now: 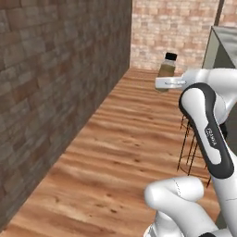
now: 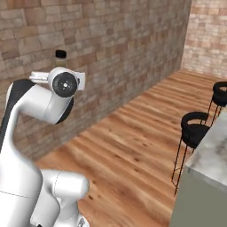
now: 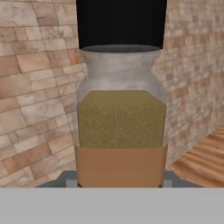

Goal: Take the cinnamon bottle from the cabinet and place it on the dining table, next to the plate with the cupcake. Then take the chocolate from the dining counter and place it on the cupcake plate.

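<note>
Carrying the cinnamon bottle [image 1: 166, 67] upright, I have the hand [image 1: 163, 83] clenched around its lower body, high above the wood floor [image 1: 129, 152] beside the brick wall [image 1: 51, 92]. Keeping it vertical should stop it slipping. The marble tabletop [image 2: 213, 150] with its black stools [image 2: 195, 128] lies to my right, my likely destination.

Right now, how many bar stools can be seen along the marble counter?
2. One black stool stands close by the marble counter; a second stool stands farther back at the frame's right edge. More may be hidden beyond the frame or behind the arm.
</note>
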